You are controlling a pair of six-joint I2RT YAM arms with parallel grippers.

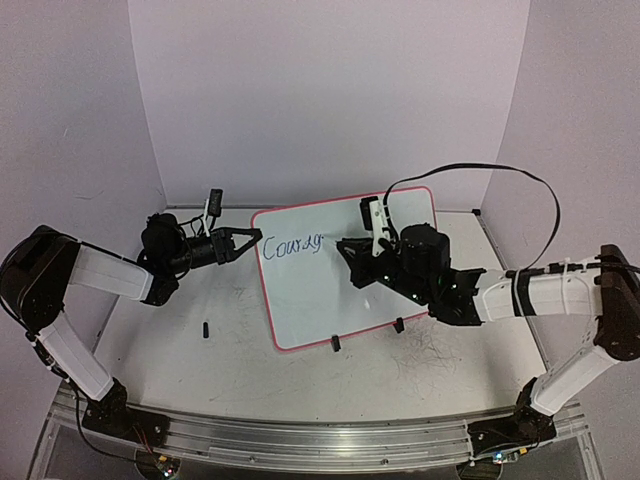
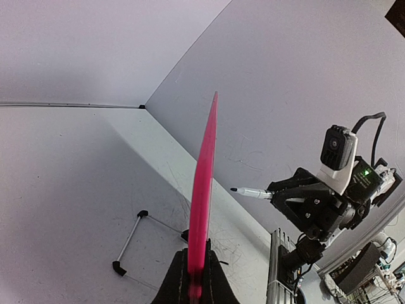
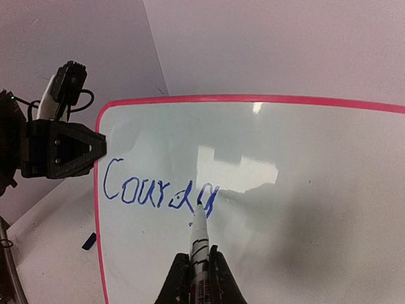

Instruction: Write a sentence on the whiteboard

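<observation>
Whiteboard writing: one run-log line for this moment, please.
left gripper: shut on whiteboard rim | right gripper: shut on marker | sentence: unfinished

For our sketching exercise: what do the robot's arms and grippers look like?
The left arm and right arm have white tube links and bulky black joints. The left gripper and right gripper are black and angular, tapering to a point. A thin black cable loops over the right arm, and a green light glows at its wrist.
</observation>
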